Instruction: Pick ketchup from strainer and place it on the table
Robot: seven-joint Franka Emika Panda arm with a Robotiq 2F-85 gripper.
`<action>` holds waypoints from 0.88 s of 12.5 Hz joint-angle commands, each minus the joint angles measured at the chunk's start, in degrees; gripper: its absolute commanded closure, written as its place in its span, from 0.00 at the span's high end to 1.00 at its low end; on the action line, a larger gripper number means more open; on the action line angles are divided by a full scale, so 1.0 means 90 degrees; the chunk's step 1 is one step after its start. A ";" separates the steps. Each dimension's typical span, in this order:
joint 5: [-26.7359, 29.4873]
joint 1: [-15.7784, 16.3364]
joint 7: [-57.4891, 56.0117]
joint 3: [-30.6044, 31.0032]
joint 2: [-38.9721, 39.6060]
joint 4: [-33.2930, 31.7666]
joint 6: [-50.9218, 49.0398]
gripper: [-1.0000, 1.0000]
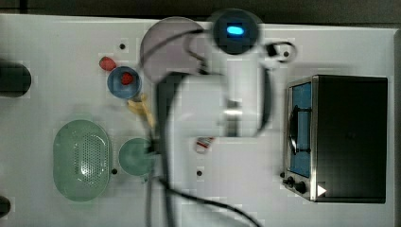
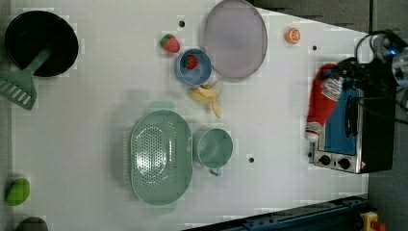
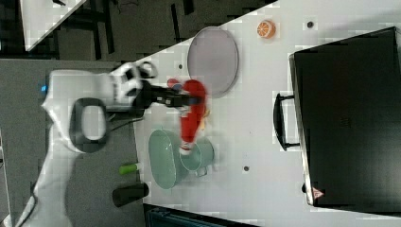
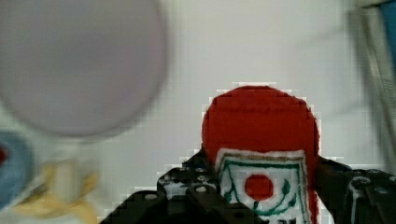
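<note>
My gripper (image 3: 186,100) is shut on the ketchup (image 3: 191,116), a red squeeze bottle with a white cap, held clear above the white table (image 2: 96,96). In the wrist view the gripper (image 4: 267,183) has dark fingers (image 4: 198,179) clamping either side of the ketchup (image 4: 261,123) at its white-and-red label. In the top view the arm hides most of the bottle; its capped end (image 1: 204,144) pokes out right of the green cup. The pale green strainer (image 2: 160,156) lies empty at the top view's left, well apart from the ketchup (image 2: 321,102).
A round green cup (image 2: 214,147) stands beside the strainer. A banana (image 2: 208,96), a blue bowl (image 2: 193,66) holding a strawberry, a loose strawberry (image 2: 169,43) and a grey plate (image 2: 235,38) lie nearby. A toaster oven (image 1: 340,137) fills the top view's right.
</note>
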 commanded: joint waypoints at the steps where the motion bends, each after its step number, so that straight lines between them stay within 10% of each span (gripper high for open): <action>1: 0.0035 0.0200 -0.0604 -0.0166 -0.0178 -0.0216 0.0183 0.60; 11: 0.0034 0.0226 -0.0603 -0.0184 -0.0106 -0.2738 0.2753 0.60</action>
